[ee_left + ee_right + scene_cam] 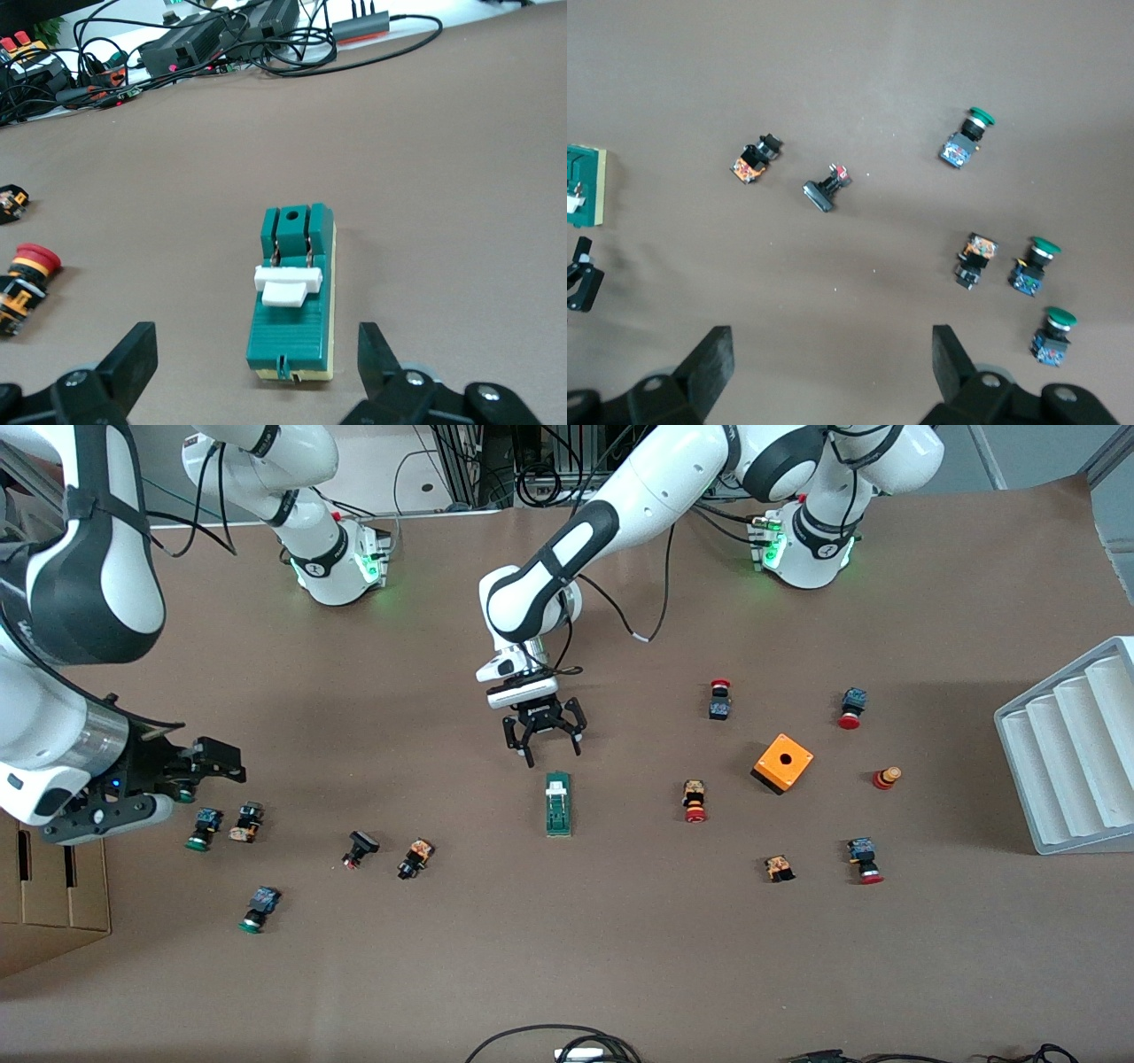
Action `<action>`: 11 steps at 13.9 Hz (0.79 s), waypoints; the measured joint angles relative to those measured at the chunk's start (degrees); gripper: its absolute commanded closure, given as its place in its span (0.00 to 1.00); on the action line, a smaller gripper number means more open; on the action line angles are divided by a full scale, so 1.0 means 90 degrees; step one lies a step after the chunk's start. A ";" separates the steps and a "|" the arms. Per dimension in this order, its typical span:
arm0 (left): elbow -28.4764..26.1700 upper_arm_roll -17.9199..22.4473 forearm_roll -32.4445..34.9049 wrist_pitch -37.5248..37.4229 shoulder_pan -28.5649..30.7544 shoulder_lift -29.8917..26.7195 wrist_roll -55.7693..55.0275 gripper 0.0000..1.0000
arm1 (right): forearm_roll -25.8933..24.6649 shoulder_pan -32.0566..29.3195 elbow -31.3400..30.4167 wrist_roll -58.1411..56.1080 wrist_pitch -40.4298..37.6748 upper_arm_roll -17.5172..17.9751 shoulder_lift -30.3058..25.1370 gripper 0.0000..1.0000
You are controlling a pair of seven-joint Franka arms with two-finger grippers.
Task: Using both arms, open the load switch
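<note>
The load switch point(558, 804) is a narrow green block with a white sliding piece, lying flat near the middle of the table. My left gripper point(551, 751) hangs open just above the table beside the switch's end that points toward the robots' bases. In the left wrist view the switch point(291, 292) lies just ahead of the left gripper point(257, 343), whose fingers point(133, 354) touch nothing. My right gripper point(217, 760) is up in the air over the right arm's end of the table, open and empty point(833, 350). That view shows only an edge of the switch point(585, 186).
Several green-capped and black push-buttons point(202, 828) lie under the right gripper. Red-capped push-buttons point(695, 802) and an orange box with a hole point(782, 763) lie toward the left arm's end. A white ridged tray point(1072, 753) stands at that table edge. A cardboard box point(44, 886) stands by the right arm.
</note>
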 measured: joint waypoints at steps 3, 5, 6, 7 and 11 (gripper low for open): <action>0.0126 0.0010 -0.0535 0.0000 0.0040 -0.0204 0.0771 0.00 | -0.0054 -0.0358 -0.0054 0.0035 -0.0196 0.0312 -0.0270 0.00; 0.0152 0.0011 -0.0743 0.0001 0.0116 -0.0334 0.1091 0.00 | -0.0230 -0.0822 -0.0082 0.0035 -0.0197 0.0765 -0.0309 0.00; 0.0174 0.0012 -0.0880 0.0003 0.0157 -0.0397 0.1262 0.00 | -0.0274 -0.0867 -0.0100 0.0035 -0.0197 0.0839 -0.0308 0.00; 0.0206 0.0013 -0.1055 0.0004 0.0196 -0.0463 0.1514 0.00 | -0.0286 -0.0866 -0.0111 0.0038 -0.0197 0.0879 -0.0307 0.00; 0.0303 0.0023 -0.1998 0.0004 0.0492 -0.0925 0.2943 0.00 | -0.0294 -0.0867 -0.0063 0.0071 -0.0286 0.0921 -0.0329 0.00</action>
